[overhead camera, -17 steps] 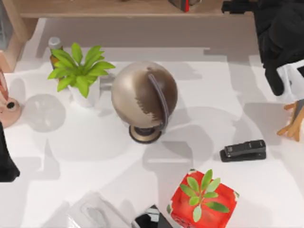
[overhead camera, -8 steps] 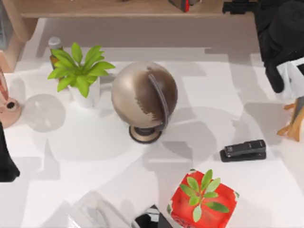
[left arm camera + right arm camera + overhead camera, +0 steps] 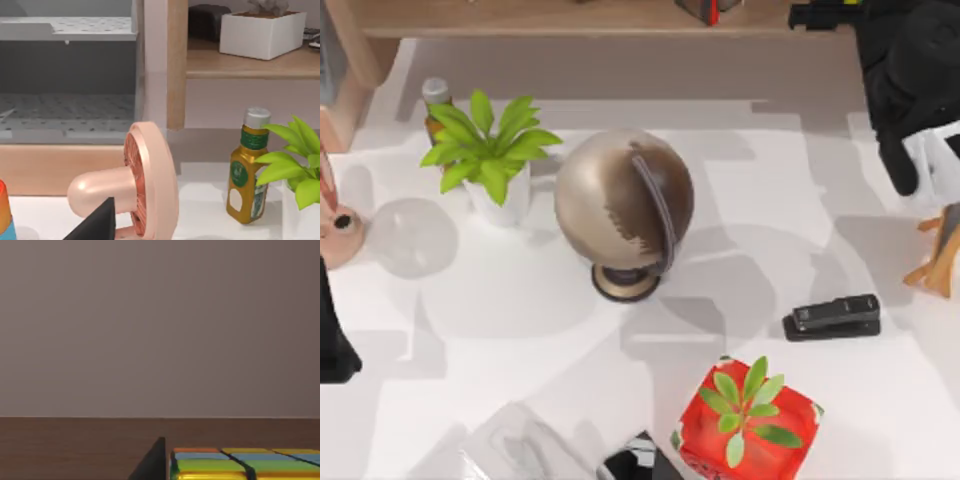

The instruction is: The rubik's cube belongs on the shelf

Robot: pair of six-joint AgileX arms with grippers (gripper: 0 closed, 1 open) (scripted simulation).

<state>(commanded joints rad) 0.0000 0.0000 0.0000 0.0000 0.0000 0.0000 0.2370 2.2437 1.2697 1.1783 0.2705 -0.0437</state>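
Where glossy rubik's cube (image 3: 245,465) sits, smooth shelf (image 3: 75,447) (flat).

Open floor on the white table, with a few things in the way

The big round brown globe (image 3: 624,205) blocks the middle, the leafy green plant in a white pot (image 3: 492,155) the upper left, the red box with green leaves (image 3: 748,420) the bottom; bare white tabletop (image 3: 800,190) lies open between globe and right edge.
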